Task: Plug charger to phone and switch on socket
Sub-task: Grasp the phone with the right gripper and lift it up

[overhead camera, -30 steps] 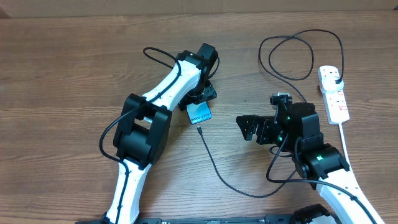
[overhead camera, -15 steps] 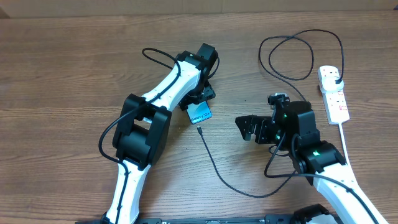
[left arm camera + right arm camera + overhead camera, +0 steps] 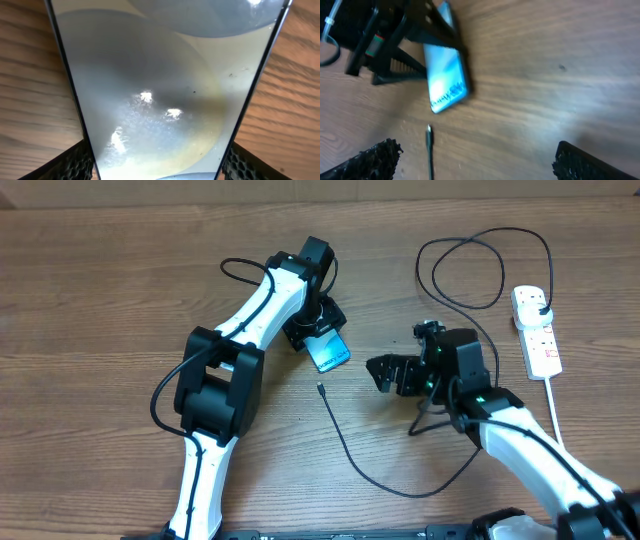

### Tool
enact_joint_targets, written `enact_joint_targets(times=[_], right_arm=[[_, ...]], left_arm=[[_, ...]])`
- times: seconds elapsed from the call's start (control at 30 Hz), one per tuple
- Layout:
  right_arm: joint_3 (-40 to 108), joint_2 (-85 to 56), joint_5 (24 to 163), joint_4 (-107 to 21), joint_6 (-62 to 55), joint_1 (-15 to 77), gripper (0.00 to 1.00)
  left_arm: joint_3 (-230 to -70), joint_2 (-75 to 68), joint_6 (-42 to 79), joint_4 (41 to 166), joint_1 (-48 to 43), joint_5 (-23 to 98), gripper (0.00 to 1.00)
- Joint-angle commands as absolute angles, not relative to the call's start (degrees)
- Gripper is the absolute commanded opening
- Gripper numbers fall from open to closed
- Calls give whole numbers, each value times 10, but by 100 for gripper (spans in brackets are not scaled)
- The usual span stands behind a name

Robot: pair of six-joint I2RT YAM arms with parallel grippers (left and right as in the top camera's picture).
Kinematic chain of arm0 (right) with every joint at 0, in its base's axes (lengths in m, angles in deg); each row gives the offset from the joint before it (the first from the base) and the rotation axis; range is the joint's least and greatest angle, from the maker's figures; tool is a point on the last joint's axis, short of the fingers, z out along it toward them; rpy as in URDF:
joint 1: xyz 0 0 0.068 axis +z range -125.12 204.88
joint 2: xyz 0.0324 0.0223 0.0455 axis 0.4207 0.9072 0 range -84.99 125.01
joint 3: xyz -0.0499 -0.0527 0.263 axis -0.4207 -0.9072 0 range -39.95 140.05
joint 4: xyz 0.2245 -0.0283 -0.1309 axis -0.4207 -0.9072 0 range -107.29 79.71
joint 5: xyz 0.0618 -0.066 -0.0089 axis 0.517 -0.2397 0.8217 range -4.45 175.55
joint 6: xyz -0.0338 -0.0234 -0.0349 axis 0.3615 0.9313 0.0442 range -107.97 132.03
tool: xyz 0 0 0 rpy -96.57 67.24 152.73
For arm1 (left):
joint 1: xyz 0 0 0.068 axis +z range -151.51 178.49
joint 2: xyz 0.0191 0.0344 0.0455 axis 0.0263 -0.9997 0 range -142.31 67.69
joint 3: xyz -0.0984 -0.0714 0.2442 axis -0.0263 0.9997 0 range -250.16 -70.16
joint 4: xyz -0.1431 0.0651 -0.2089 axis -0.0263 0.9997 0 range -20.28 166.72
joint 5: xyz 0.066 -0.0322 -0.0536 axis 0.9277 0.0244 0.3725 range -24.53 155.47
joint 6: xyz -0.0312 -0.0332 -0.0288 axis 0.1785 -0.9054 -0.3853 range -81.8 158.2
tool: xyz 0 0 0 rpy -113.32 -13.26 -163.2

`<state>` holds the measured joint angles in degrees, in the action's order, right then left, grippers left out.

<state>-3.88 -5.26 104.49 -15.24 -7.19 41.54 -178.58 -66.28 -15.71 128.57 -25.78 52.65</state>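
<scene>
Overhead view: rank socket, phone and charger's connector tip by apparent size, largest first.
1. socket
2. phone, partly hidden, so judged on its visible part only
3. connector tip, tiny

Wooden table (image 3: 90, 300), brown horizontal grain; paler beige strip (image 3: 400, 187) along far edge.

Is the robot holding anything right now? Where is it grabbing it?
The left gripper holds the phone by its two long edges, near one end. The right gripper is open and empty.

Phone (image 3: 160, 90) — glossy glass, table (image 3: 100, 280) — matt wood
</scene>
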Motion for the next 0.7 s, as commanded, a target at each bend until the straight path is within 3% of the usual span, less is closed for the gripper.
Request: enact_joint_targets(times=[0.0,0.17,0.67], right_arm=[[-30,0,1075,-89,-66,440,100],[-30,67,1076,-8,-74,450,100],[-30,115,1056,66,-74,450,100]], left_arm=[[-1804,-678,-163,1284,-259,472,20],[-1804,-678,-163,1281,-255,414,19],[-1810,-671,-160,1247,-239,292,15]])
